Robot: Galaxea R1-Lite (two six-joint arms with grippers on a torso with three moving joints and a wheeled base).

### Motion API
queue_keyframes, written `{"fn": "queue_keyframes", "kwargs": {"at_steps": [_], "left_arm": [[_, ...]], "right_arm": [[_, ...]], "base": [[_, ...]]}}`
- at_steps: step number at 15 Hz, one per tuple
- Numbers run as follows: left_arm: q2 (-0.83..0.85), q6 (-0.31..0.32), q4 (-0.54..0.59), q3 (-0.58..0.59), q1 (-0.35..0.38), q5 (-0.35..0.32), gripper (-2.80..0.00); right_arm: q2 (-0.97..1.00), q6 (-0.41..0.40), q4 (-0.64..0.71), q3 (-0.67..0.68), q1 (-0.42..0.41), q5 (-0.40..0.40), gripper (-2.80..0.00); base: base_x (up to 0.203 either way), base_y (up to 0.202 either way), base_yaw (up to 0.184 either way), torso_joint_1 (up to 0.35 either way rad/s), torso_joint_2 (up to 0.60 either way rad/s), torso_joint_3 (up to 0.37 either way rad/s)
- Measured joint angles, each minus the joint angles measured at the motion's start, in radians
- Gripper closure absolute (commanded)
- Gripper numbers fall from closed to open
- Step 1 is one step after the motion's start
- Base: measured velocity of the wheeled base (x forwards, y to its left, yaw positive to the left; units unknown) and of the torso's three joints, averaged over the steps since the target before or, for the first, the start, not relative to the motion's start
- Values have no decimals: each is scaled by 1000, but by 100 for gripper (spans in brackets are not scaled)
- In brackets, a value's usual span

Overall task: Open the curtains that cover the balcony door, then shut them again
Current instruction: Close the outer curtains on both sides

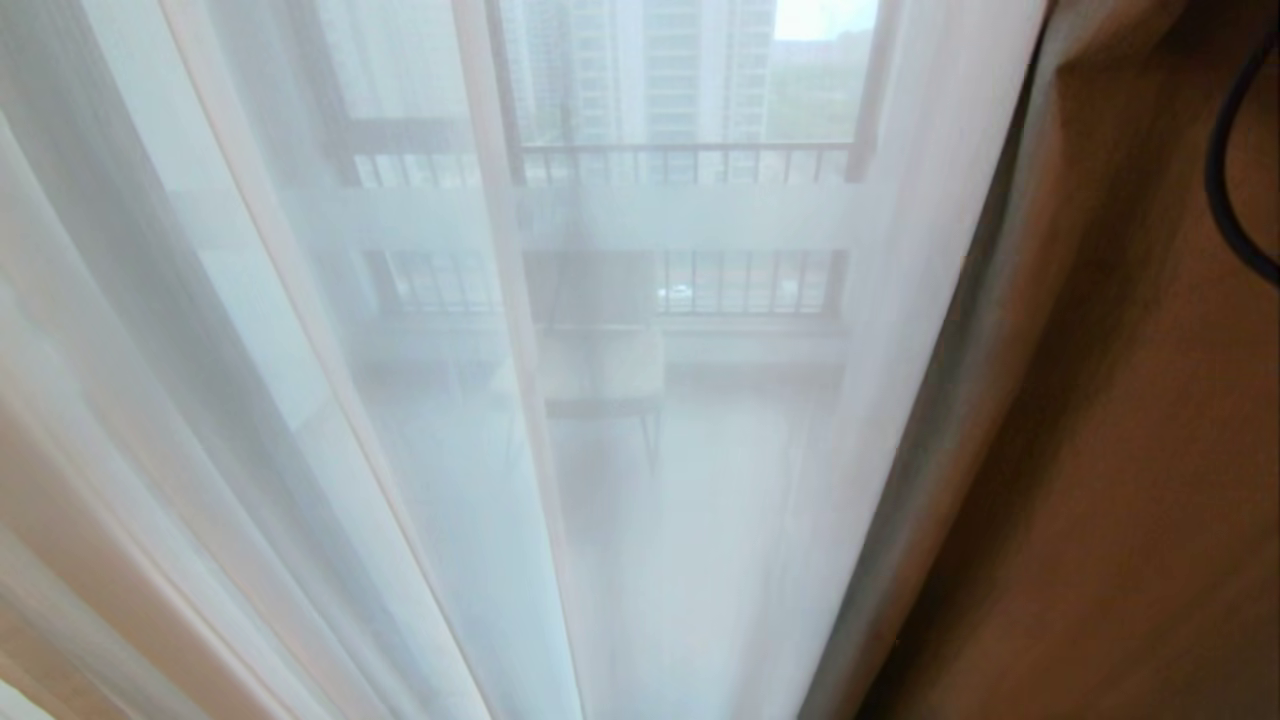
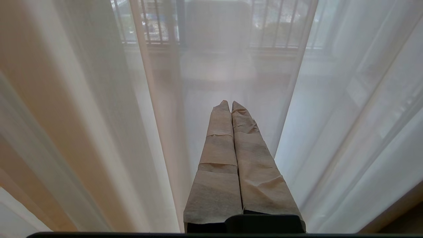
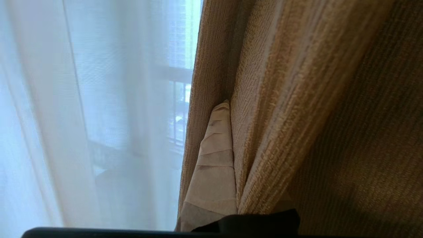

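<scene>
Pale daylight flooding in; high-rise towers (image 1: 640,60) showing outside; dark balcony railing (image 1: 690,150) running across; chair (image 1: 600,370) standing on pale balcony floor (image 1: 720,470).

**Taped fingers pressed together before the sheer panels**

The left gripper (image 2: 230,105) is seen with its two tan, tape-wrapped fingers (image 2: 218,165) closed flat against each other, nothing held between them. They are pointed at thin white sheer curtain panels (image 2: 330,115) hung in soft vertical folds. A beige-tinted fold (image 2: 66,109) is seen alongside. Dark vertical railing bars (image 2: 155,23) are dimly visible through the sheer.
</scene>
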Motion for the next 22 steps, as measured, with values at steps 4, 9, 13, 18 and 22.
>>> {"fn": "queue_keyframes", "kwargs": {"at_steps": [4, 9, 13, 18, 22], "left_arm": [[0, 0, 0, 0, 0, 0, 0], [0, 0, 0, 0, 0, 0, 0], [0, 0, 0, 0, 0, 0, 0], [0, 0, 0, 0, 0, 0, 0], [0, 0, 0, 0, -1, 0, 0]], "right_arm": [[34, -2, 5, -23, 47, -27, 0], [45, -2, 14, -24, 53, -28, 0], [34, 1, 23, -25, 53, -68, 0], [-24, 3, 42, -22, 48, -154, 0], [-72, 2, 75, -19, 47, -161, -6]], "base": [[0, 0, 0, 0, 0, 0], [0, 0, 0, 0, 0, 0], [0, 0, 0, 0, 0, 0], [0, 0, 0, 0, 0, 0], [0, 0, 0, 0, 0, 0]]}}
